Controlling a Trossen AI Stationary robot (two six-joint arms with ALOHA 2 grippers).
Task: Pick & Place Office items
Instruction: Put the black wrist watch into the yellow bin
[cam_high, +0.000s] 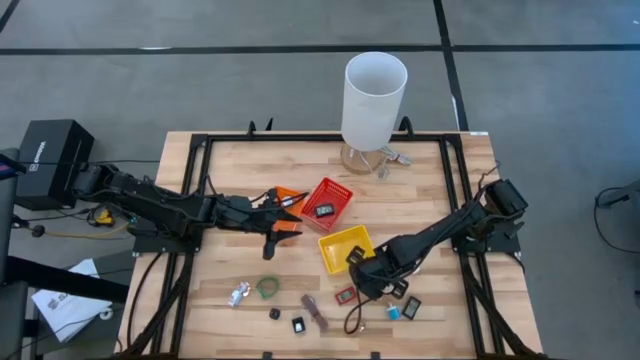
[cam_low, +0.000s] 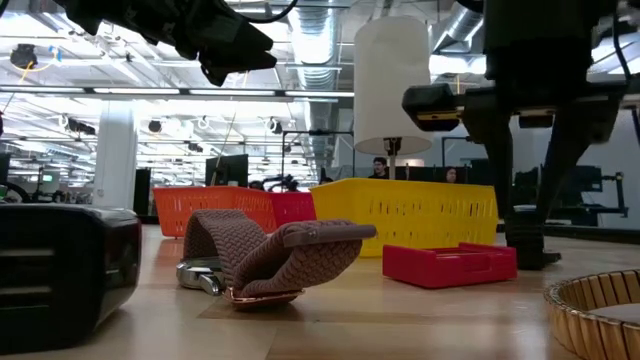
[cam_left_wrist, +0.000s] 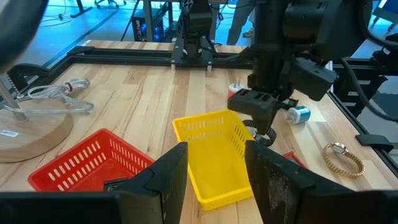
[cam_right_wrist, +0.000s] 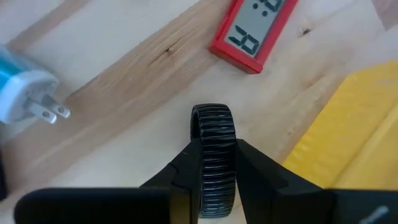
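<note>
Fingers of the right gripper (cam_right_wrist: 213, 177) pinch a ribbed black ring (cam_right_wrist: 213, 155) above the worktop (cam_right_wrist: 124, 81); next, carry it over the adjacent yellow basket (cam_right_wrist: 354, 124) and release; left gripper (cam_left_wrist: 214, 171), fingers wide, waits near the red basket (cam_left_wrist: 81, 158).

LCD digits are shown on the red clock (cam_right_wrist: 254, 32) at 1 o'clock from the ribbed black ring (cam_right_wrist: 213, 158); they are partly cropped and cannot be reliably read. No other text legible.

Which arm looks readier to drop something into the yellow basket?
The right one: its gripper is shut on a black ring beside the yellow basket. The left gripper is open, holding nothing.
</note>
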